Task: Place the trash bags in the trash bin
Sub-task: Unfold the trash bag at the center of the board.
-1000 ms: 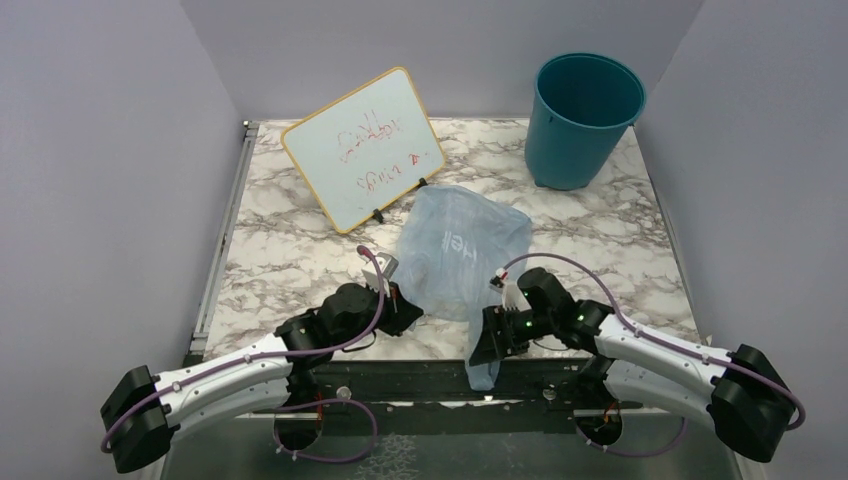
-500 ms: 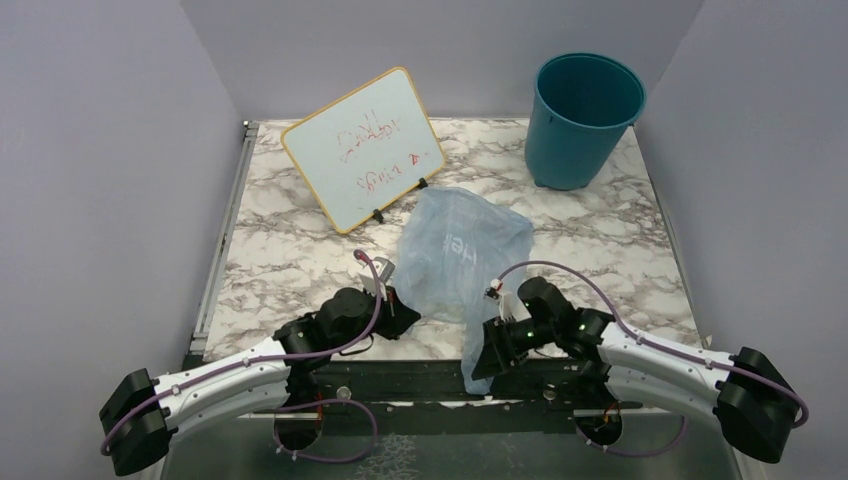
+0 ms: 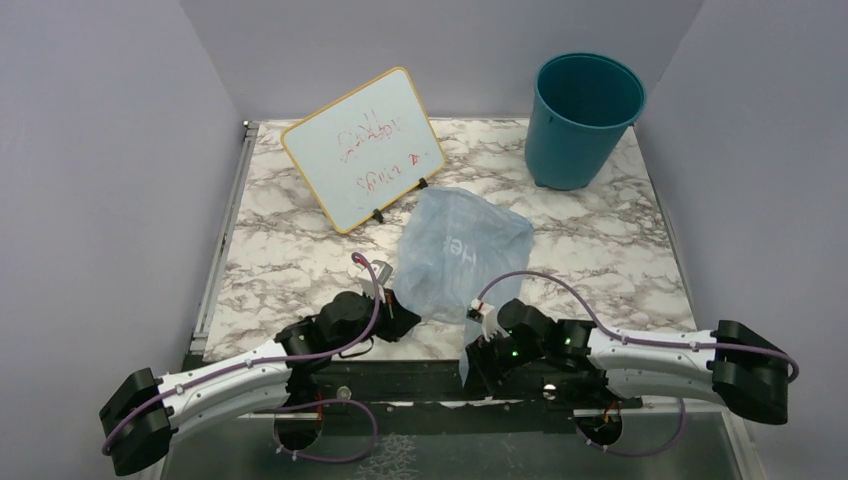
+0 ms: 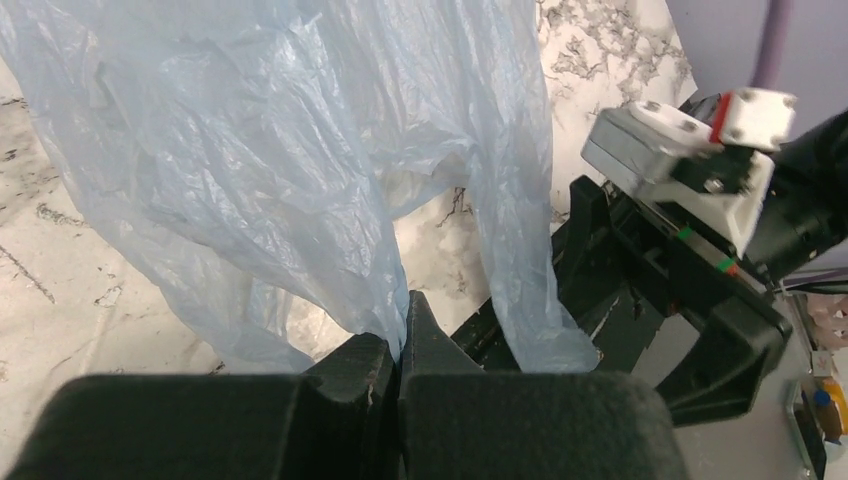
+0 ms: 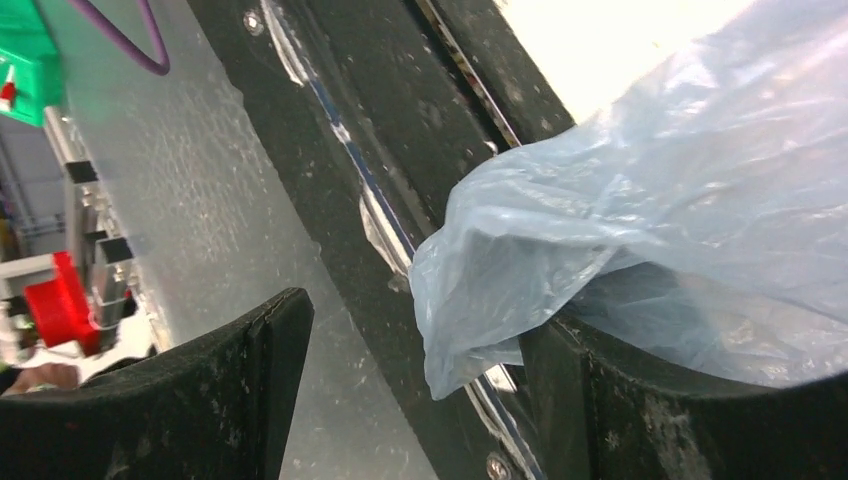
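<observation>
Toward the far left corner of the desk [image 3: 290, 250] a small whiteboard [image 3: 363, 148] is propped up; it is well apart from the work and need not be touched.

At the near edge, left of the middle, the left gripper [image 4: 403, 300] is seen pressed together on a fold of the trash bag [image 3: 462, 245], the thin film being pinched between its fingertips. The bag is spread from the middle of the desk to the near edge, and a loose tail is draped over that edge.

Beside that tail, just off the near edge, the right gripper [image 5: 410, 350] is held spread, with the crumpled end of the film lying between its fingers and apparently against one of them. Nothing is gripped by it yet.

The step in hand is judged to be a second grasp on the hanging end. It would best be taken with the fingers brought well around the bunched film before closing, since a single thin layer may slip out. The left pinch should be kept firm meanwhile, so that the bag is not dragged off the desk.

The trash bin [image 3: 582, 120] stands upright at the far right corner, well apart from the bag; once both ends are held, the film should be lifted high enough to clear its rim.
</observation>
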